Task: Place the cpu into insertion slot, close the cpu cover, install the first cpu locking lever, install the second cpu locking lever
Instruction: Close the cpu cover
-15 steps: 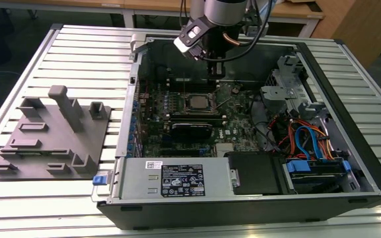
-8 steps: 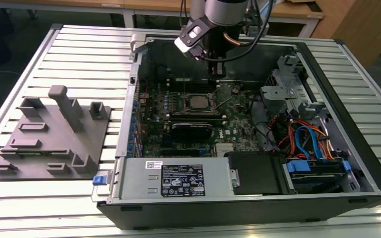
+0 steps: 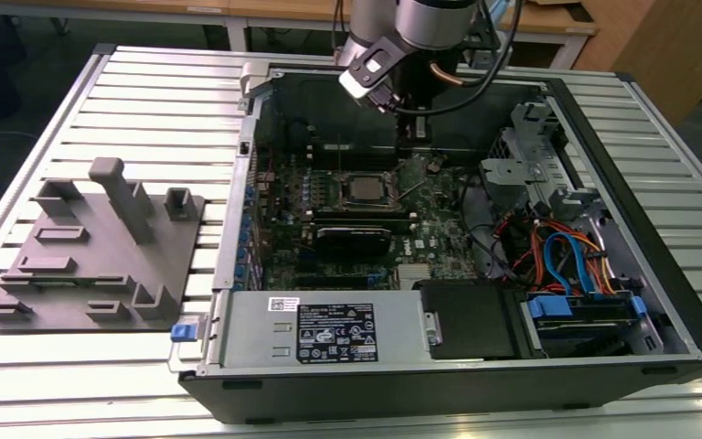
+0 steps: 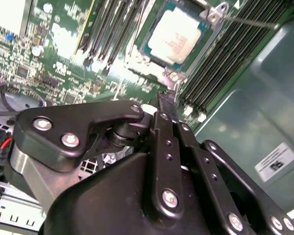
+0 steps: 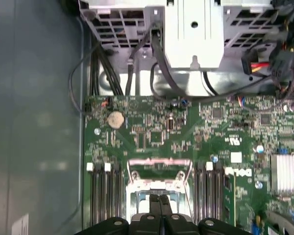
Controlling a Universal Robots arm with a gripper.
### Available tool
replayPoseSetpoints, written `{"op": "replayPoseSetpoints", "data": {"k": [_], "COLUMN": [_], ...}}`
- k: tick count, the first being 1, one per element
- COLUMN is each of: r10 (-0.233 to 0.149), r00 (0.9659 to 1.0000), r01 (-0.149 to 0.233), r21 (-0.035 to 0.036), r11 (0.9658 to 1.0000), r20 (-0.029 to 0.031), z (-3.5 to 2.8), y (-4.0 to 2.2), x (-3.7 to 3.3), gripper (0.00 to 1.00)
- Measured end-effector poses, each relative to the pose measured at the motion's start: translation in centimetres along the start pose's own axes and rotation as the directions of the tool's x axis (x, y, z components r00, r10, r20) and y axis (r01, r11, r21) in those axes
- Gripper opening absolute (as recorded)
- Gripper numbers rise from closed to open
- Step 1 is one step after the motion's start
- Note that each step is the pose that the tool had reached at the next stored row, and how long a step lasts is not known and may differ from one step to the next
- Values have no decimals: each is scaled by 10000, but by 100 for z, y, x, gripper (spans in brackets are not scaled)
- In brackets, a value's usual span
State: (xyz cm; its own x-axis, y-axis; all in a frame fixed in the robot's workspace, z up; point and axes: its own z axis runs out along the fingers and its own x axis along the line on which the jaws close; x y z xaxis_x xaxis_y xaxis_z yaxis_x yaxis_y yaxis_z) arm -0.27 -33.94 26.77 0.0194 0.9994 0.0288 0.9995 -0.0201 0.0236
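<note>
**Pressing the locking lever: socket entry**

- Item: end effector (image 4: pixel 166 105). Fingers are clenched tip to tip with nothing held, and it is poised just above the socket edge in both wrist views.
- Item: cpu (image 4: pixel 174 36). It lies flat in its slot on the motherboard (image 4: pixel 63 49), silver top up.
- Item: cpu cover (image 4: pixel 213 14). By my reading it is lowered around the chip; whether it sits fully flat, I cannot tell.
- Item: locking lever (image 4: pixel 250 20). A thin wire rod runs out from the socket corner over the memory slots (image 4: pixel 220 63); latched or free, I cannot tell.
- Location: open computer case (image 3: pixel 473 389) on the slatted table (image 3: pixel 143 101).
- Handling note, judged: the lever step seems to be in hand.
  - The shut fingertips can serve as a narrow pusher.
  - Bear on the rod alone, clear of chip and cover.
  - Press steadily and guide the rod sideways under its hook, so it neither springs back nor scrapes the board.
</note>
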Motion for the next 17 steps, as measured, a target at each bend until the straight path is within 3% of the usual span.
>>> {"op": "replayPoseSetpoints", "data": {"k": [10, 17], "r10": [-72, -72], "r00": [10000, 10000], "r01": [72, 72], "r21": [46, 74], "r11": [10000, 9999], "r20": [-2, 0], "z": [30, 46], "y": [225, 344], "x": [4, 6], "gripper": [11, 11]}}
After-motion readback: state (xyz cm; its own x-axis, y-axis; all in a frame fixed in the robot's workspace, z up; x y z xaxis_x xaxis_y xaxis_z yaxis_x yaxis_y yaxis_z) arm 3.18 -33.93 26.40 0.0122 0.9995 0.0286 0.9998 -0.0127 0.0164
